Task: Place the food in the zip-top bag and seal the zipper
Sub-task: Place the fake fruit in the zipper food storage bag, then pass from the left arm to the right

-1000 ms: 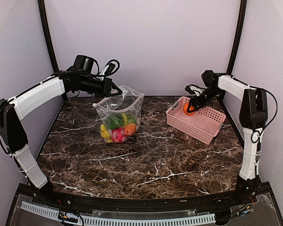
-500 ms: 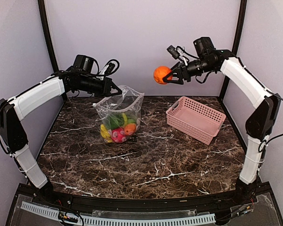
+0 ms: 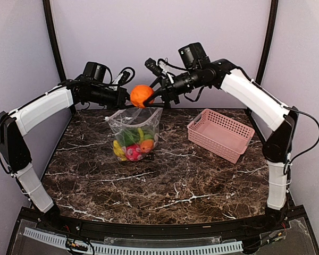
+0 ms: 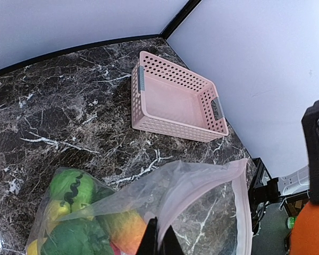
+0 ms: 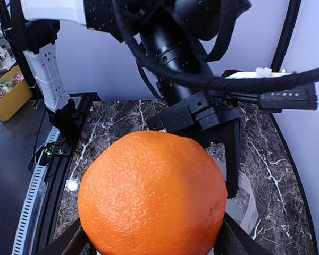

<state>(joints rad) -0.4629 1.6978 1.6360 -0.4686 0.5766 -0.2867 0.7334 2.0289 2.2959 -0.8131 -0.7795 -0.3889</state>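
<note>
The clear zip-top bag [image 3: 135, 126] stands open on the table with several toy fruits and vegetables [image 3: 132, 144] in its bottom. My left gripper [image 3: 128, 103] is shut on the bag's rim by the pinkish zipper strip [image 4: 244, 212] and holds the mouth up. In the left wrist view the pinched rim [image 4: 173, 210] shows at the fingertips. My right gripper [image 3: 148, 98] is shut on the orange [image 3: 141, 96] and holds it just above the bag's mouth. The orange [image 5: 151, 199] fills the right wrist view, with the left gripper close behind it.
The pink slotted basket [image 3: 221, 134] sits at the back right of the marble table [image 3: 170, 175], with nothing showing inside it in the left wrist view [image 4: 175, 101]. Dark frame posts stand at the back corners.
My right arm lifted the orange out of the pink basket and carried it left to above the bag's mouth. The left arm and bag have not moved.
</note>
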